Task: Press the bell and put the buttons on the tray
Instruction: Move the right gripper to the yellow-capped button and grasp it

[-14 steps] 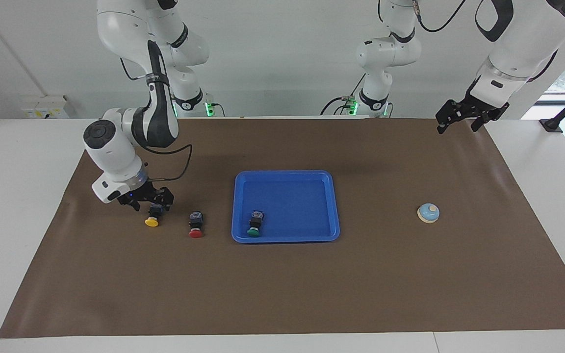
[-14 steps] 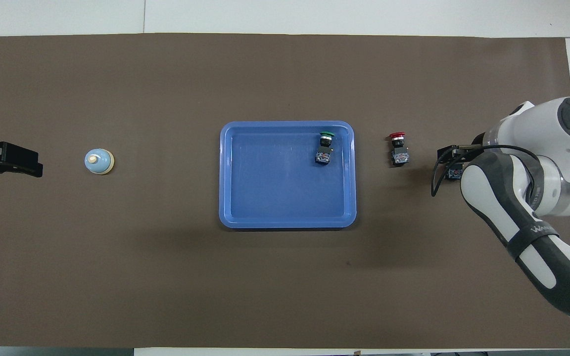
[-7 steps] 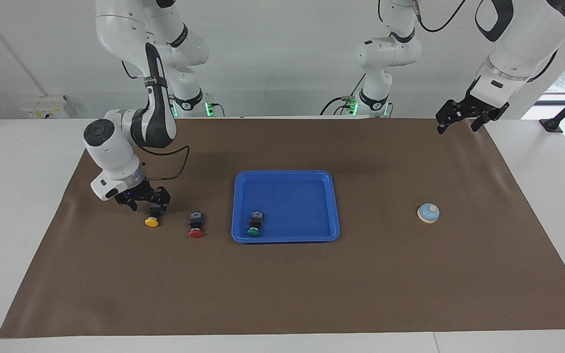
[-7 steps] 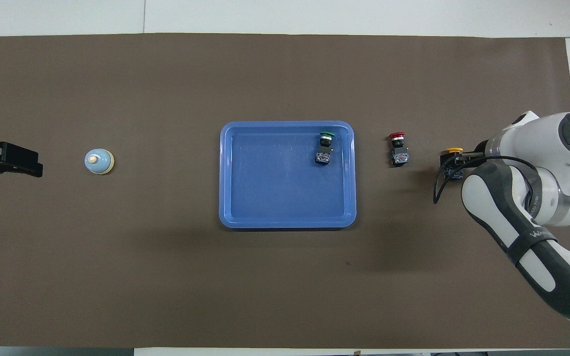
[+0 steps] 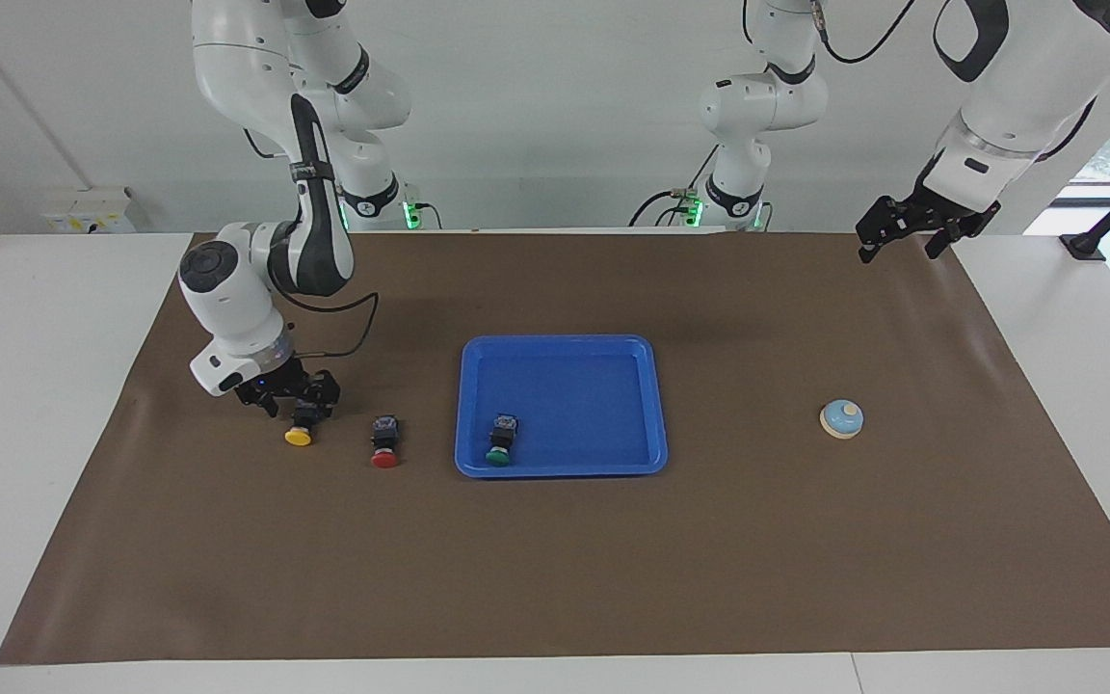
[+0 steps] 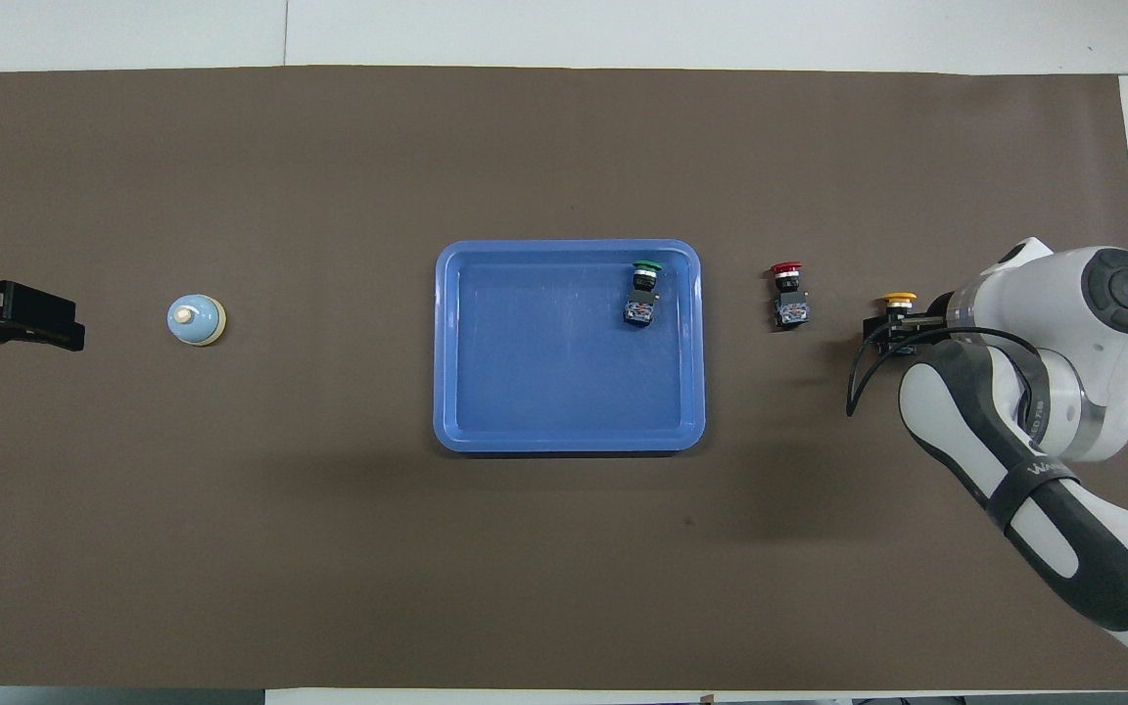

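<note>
- As it lies on its side on the brown mat [image 5: 555, 569], the yellow button [image 5: 300, 431] has its long axis running from the robots outward, with the round cap at the end farther from them and the black body nearer them.
- It sits toward the right arm's end of the table, well apart from the tray [image 5: 560, 340].
- Down at the mat, the right gripper [image 5: 293, 403] is set about the yellow button's black body; I cannot tell whether it has closed on it or only stands around it.
- Between the yellow button and the tray lies the red button [image 5: 384, 445], also on its side with its cap pointing away from the robots, just beside the tray's rim but not touching it.
- Inside the tray, in the corner farther from the robots at the right arm's end, the green button [image 5: 500, 443] lies the same way.
- Toward the left arm's end stands the bell [image 5: 842, 418], upright and alone, about as far from the robots as the buttons.
- Up over the middle of the mat's edge at its own end, the left gripper [image 5: 907, 234] waits, spread wide and holding nothing.
- Count: three buttons, one tray, one bell, two arms.
</note>
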